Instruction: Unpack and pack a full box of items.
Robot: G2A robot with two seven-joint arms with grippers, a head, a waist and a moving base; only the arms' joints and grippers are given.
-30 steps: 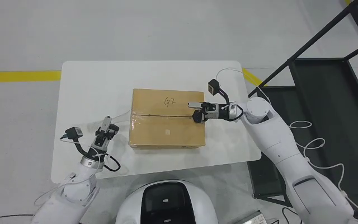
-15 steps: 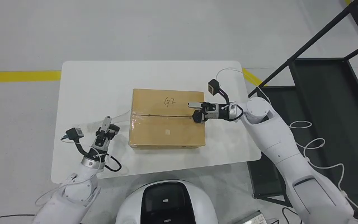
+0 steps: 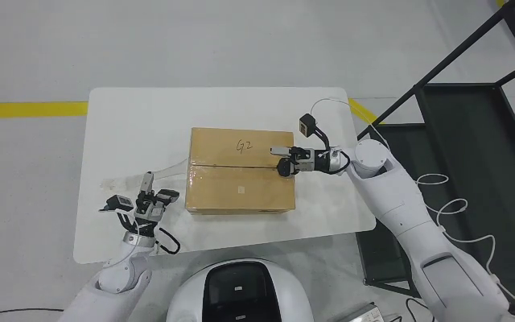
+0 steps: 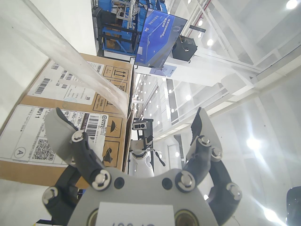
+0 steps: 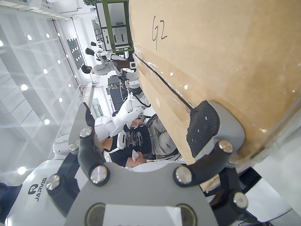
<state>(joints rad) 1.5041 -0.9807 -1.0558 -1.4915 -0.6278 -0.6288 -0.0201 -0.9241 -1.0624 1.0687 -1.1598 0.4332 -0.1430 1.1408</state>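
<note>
A brown cardboard box marked in pen stands closed in the middle of the white table. A strip of clear tape juts out from its left side, and the tape runs off the box edge in the left wrist view. My left gripper sits left of the box near the table's front, and this gripper is open with nothing between its fingers. My right gripper is open at the box's right end. One pad of that gripper rests on the box top by the seam.
The white table has free room to the left of and behind the box. A black metal rack stands close to the table's right side. A yellow floor line runs past the table on the left.
My left gripper has dropped back toward the table's front edge and turned, and its fingers are still wide apart. The tape strip still sticks out. The right arm and box have not moved.
</note>
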